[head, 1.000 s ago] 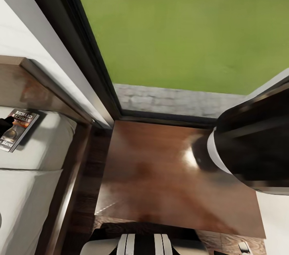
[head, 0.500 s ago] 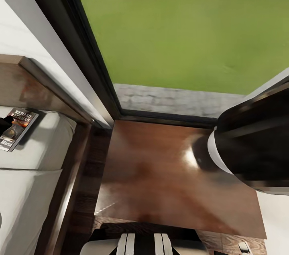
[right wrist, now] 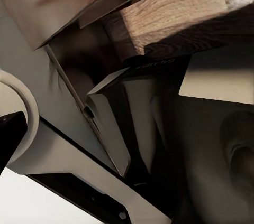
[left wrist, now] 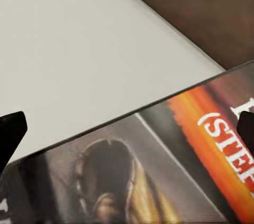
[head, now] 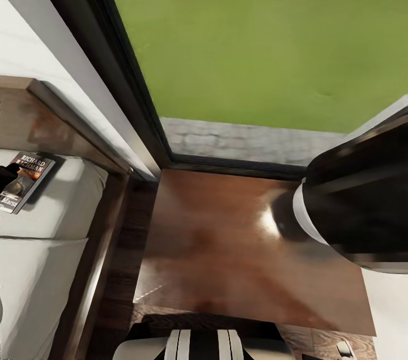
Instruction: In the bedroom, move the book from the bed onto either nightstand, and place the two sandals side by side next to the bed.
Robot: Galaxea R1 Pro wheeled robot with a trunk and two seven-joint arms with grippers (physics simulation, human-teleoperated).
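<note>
Fingertips of my left gripper (head: 5, 173) show in the head view as a dark tip at the frame's edge, touching or just over the near edge of the book (head: 25, 180). It lies flat on the pale mattress of the bed (head: 51, 224), up near the headboard. Just beside the bed stands the nightstand (head: 226, 247), its glossy brown top bare, with the window and grass beyond it. My right arm (head: 362, 201) bulks dark over the nightstand's far side.

From the left wrist view, my two fingers (left wrist: 10, 134) stand wide apart at either side, and the book (left wrist: 159, 166) lies between them with its orange band and dark picture close under the camera; they straddle it but are not pinching it yet (as far as I can judge).

From the right wrist view I see one dark fingertip (right wrist: 9, 137), my own body panels and a strip of wood; whether those fingers are spread or pressed together I cannot tell.

So nothing is done yet: the book is not lifted, and the sandals remain to be placed.
</note>
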